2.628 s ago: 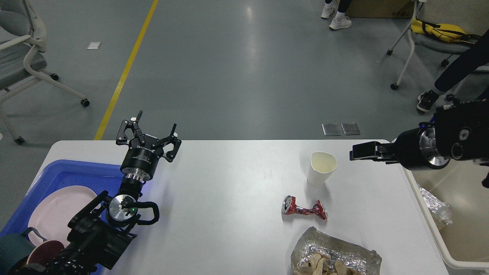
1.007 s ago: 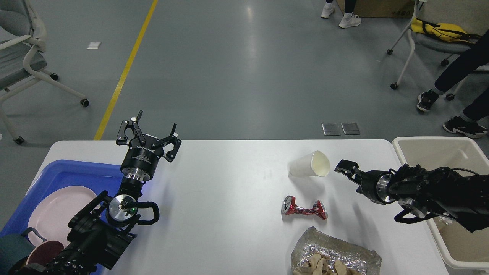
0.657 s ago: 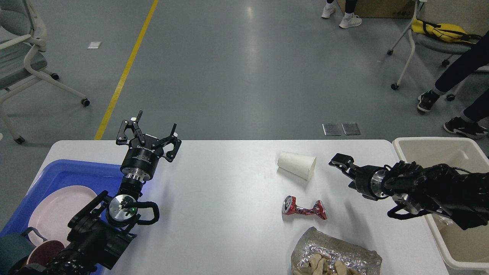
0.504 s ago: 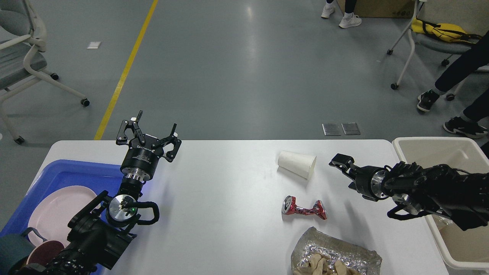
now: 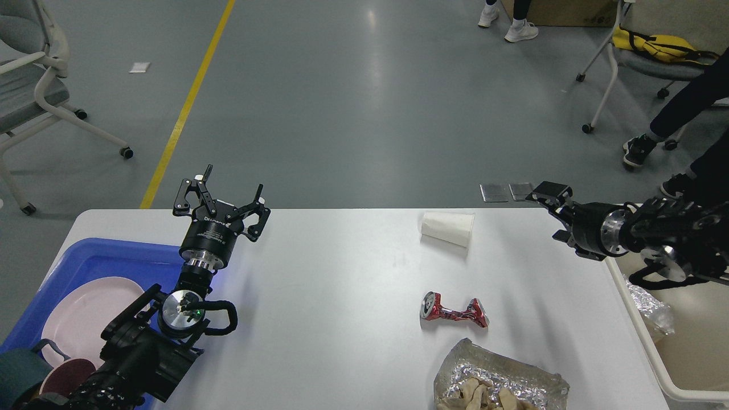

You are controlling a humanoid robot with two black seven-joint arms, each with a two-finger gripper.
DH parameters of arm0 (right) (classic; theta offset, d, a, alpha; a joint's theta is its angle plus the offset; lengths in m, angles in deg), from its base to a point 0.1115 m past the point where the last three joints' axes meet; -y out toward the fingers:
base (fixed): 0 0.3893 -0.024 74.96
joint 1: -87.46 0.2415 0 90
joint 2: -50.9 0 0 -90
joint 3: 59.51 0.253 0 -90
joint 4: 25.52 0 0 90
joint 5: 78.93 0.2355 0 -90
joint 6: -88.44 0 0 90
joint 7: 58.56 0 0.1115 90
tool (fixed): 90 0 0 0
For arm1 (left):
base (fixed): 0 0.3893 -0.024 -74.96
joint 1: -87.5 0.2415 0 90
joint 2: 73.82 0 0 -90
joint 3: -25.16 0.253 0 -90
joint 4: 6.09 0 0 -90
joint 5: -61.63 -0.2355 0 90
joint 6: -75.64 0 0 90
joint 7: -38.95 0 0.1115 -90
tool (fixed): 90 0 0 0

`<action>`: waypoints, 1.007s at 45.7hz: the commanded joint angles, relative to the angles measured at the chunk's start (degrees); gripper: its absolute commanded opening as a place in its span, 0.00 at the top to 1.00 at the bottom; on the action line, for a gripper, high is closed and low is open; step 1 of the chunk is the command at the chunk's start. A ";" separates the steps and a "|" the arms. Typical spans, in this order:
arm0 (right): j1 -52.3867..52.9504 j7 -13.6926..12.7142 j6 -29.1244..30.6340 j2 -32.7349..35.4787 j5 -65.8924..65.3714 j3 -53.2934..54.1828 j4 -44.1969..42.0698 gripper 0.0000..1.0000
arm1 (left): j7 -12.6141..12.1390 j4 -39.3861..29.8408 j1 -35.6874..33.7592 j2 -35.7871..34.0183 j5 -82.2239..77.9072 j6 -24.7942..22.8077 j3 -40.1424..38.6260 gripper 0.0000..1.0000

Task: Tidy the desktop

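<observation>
The white desktop [image 5: 342, 307] fills the lower view. On it a white paper cup [image 5: 448, 228] lies on its side near the far edge. A crushed red can [image 5: 454, 311] lies nearer, and a crumpled foil pack with beige scraps [image 5: 500, 384] sits at the front edge. My left gripper [image 5: 223, 196] is open and empty, raised above the table's far left. My right gripper [image 5: 549, 193] is raised at the far right, to the right of the cup and apart from it; its fingers are open, with nothing between them.
A blue tray [image 5: 91, 262] at the left holds a pink plate [image 5: 85, 319] and a dark red bowl [image 5: 68, 378]. A beige bin [image 5: 655, 364] at the right holds crumpled foil [image 5: 649, 307]. Chairs and people's legs stand on the floor beyond.
The cup has tipped over from upright and rolled toward the far edge. My right arm came down beside it, then lifted up and back to the right. The left arm has not moved.
</observation>
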 commanded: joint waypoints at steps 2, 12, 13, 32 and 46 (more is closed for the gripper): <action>6.98 -0.06 1.20 0.29 0.11 -0.13 2.13 0.00 | 0.00 0.00 0.00 0.00 0.01 0.00 0.00 0.03; 20.42 -0.15 6.04 1.08 -0.77 -9.08 14.25 0.00 | 0.00 0.00 0.00 0.00 0.01 0.00 0.00 0.03; 21.83 -0.15 6.04 0.38 -1.20 -10.57 15.39 0.00 | 0.00 0.00 0.00 0.00 0.01 0.00 0.00 0.03; 50.14 -9.63 12.88 -10.62 -14.83 -24.21 33.93 0.00 | 0.00 0.00 0.00 0.00 0.01 0.09 0.00 0.03; 40.50 -10.08 18.79 -6.05 -25.28 -26.14 33.93 0.00 | 0.00 0.00 0.00 0.00 0.01 0.00 0.00 0.03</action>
